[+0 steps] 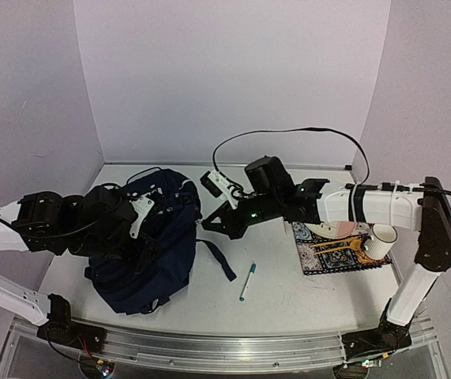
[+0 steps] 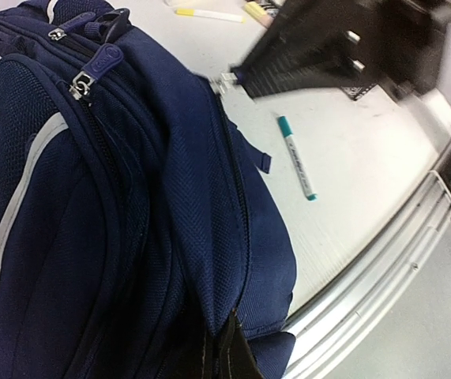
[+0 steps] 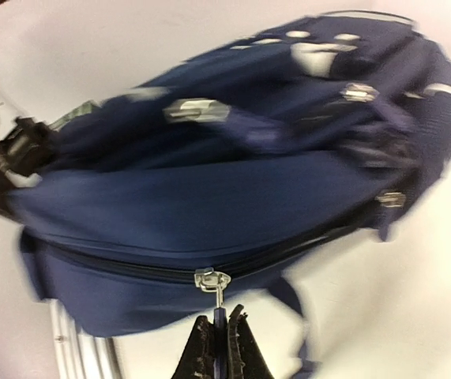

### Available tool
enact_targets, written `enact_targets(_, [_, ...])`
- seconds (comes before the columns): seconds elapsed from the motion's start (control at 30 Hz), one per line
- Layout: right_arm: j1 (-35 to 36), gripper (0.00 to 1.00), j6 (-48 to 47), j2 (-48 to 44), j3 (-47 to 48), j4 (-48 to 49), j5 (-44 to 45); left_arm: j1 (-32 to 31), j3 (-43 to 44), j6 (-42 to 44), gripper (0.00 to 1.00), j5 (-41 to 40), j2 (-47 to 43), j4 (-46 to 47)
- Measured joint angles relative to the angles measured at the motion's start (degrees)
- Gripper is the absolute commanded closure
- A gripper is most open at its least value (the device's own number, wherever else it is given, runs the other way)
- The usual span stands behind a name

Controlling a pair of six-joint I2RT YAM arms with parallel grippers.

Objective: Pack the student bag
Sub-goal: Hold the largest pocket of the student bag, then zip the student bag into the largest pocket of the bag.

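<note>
Right tool (image 3: 219,324): my 2 fingers are pressed together, pinching the zipper pull (image 3: 212,282) of the student bag (image 3: 209,201). The pull hangs off a metal slider on the long zip along the bag's side that faces this arm. The wrist view is blurred, so I cannot tell how far the zip is open.

Left tool (image 2: 227,353): pressed together on a fold of the bag's navy fabric, near the middle of the bag. Only 1 dark finger shows clearly.

The bag lies slumped on the left half of the counter (image 1: 288,304), between my 2 arms, with a black strap trailing to its right. A teal-capped pen (image 1: 247,282) lies loose just beyond that strap, not touching it. Further right, a patterned mat (image 1: 324,259) carries a white mug (image 1: 379,241).
</note>
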Motion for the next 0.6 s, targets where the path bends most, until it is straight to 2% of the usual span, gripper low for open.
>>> enact_targets(0.37, [-7.40,1.00,-3.57,6.56,6.37,-4.67,0.57,0.05,0.02,0.15,1.00,3.68,-5.18,-1.24])
enact_targets(0.6, [-7.97,0.88,-3.20,7.33,7.78,-6.28,0.17,0.22,0.02,0.13,1.00,3.78,-2.19,-0.69])
